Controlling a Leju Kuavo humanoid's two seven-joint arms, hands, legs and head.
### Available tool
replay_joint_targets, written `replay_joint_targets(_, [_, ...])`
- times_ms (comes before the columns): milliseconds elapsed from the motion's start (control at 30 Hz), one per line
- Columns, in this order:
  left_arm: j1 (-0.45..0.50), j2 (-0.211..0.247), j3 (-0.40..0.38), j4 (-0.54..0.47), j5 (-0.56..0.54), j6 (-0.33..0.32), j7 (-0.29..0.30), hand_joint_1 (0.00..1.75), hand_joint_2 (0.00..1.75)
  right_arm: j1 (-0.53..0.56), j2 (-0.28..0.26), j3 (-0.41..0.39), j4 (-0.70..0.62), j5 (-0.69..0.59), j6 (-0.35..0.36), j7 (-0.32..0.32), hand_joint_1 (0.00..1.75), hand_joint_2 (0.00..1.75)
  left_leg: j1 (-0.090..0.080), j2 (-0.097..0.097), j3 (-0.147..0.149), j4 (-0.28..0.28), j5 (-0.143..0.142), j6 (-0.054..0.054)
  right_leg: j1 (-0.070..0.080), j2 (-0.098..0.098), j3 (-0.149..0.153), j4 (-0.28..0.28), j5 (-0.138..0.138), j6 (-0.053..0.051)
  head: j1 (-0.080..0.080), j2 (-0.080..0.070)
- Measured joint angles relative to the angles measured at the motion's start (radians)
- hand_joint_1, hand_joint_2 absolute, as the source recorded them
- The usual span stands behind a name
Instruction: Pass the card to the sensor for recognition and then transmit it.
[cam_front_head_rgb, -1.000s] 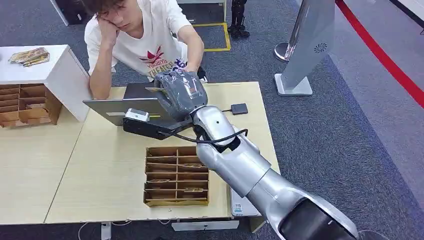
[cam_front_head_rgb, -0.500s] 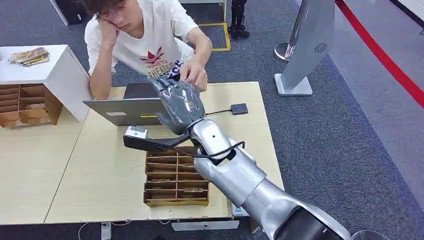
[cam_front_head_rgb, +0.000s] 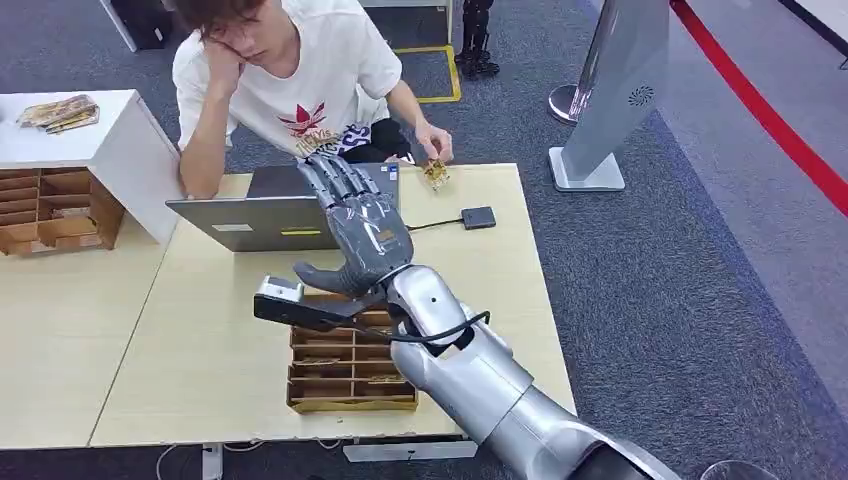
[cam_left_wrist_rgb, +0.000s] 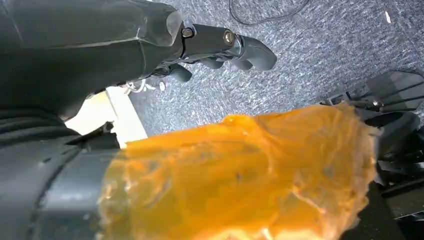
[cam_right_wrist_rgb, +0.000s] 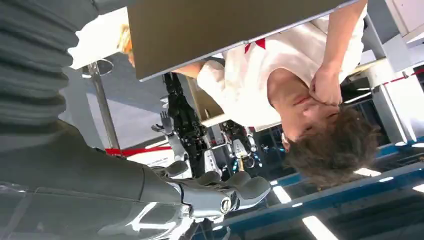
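The small, thin golden card (cam_front_head_rgb: 435, 173), light, stiff and probably slippery, is pinched by its edges in the person's hand (cam_front_head_rgb: 433, 142) beyond the grey laptop (cam_front_head_rgb: 262, 217). The robot's right hand (cam_front_head_rgb: 362, 222) is spread wide, holding nothing; the left hand (cam_left_wrist_rgb: 222, 47) holds nothing either.

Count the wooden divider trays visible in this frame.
2: one wooden tray on the table under the right arm, partly hidden by it; another at the left edge beneath the white box.
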Motion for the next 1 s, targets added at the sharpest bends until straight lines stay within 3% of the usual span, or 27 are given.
replay_joint_targets(200, [0.003, 0.000, 0.000, 0.000, 0.020, 0.011, 0.000, 0.00, 0.00, 0.037, -0.003, -0.028, -0.048, -0.097, 0.004, -0.039, 0.00, 0.00, 0.000, 0.000, 0.000, 0.000, 0.000, 0.000, 0.000, 0.000, 0.000, 0.000, 0.000, 0.000, 0.000, 0.000])
replay_joint_targets(233, [0.005, 0.000, 0.000, 0.000, 0.025, 0.012, -0.001, 0.00, 0.00, 0.049, -0.004, -0.034, -0.065, -0.132, 0.015, -0.052, 0.00, 1.75, 0.000, 0.000, 0.000, 0.000, 0.000, 0.000, 0.000, 0.000, 0.000, 0.000, 0.000, 0.000, 0.000, 0.000])
replay_joint_targets(400, [0.019, 0.005, 0.000, 0.000, 0.070, 0.025, -0.023, 0.00, 0.00, 0.150, -0.023, -0.056, -0.223, -0.312, 0.093, -0.103, 0.00, 1.75, 0.000, 0.000, -0.001, 0.000, 0.000, 0.000, 0.000, 0.000, -0.001, 0.000, 0.000, 0.000, 0.000, 0.000])
replay_joint_targets(733, [0.052, 0.021, 0.001, 0.000, 0.133, 0.048, -0.060, 0.00, 0.00, 0.372, -0.135, -0.022, -0.515, -0.323, 0.050, -0.115, 0.00, 1.75, 0.000, 0.000, -0.002, 0.000, -0.001, 0.000, 0.000, 0.000, -0.002, -0.001, 0.000, 0.000, 0.000, 0.000])
replay_joint_targets(767, [0.052, 0.022, 0.002, 0.000, 0.136, 0.051, -0.060, 0.00, 0.00, 0.380, -0.141, -0.021, -0.526, -0.323, 0.050, -0.115, 0.59, 1.75, 0.000, 0.000, -0.002, 0.000, -0.001, 0.000, 0.000, 0.000, -0.002, -0.001, 0.000, 0.000, 0.000, 0.000])
replay_joint_targets(800, [0.053, 0.023, 0.002, 0.000, 0.141, 0.051, -0.061, 0.00, 0.00, 0.389, -0.148, -0.019, -0.537, -0.321, 0.047, -0.115, 1.59, 1.75, 0.000, 0.000, -0.002, 0.000, -0.001, 0.000, 0.000, 0.000, -0.002, -0.001, 0.000, 0.000, 0.000, 0.000])
replay_joint_targets(833, [0.053, 0.023, 0.003, 0.000, 0.145, 0.053, -0.063, 0.00, 0.00, 0.399, -0.154, -0.016, -0.546, -0.316, 0.042, -0.115, 1.75, 1.75, 0.000, 0.000, -0.002, 0.000, -0.001, 0.000, 0.000, 0.000, -0.002, -0.001, 0.000, 0.000, 0.000, 0.000])
replay_joint_targets(1000, [0.059, 0.026, 0.011, 0.000, 0.160, 0.056, -0.073, 0.00, 0.00, 0.451, -0.186, 0.000, -0.568, -0.290, 0.015, -0.114, 1.75, 1.75, 0.000, 0.000, -0.002, 0.000, 0.000, 0.000, 0.000, 0.000, -0.002, -0.001, 0.000, 0.000, 0.000, 0.000])
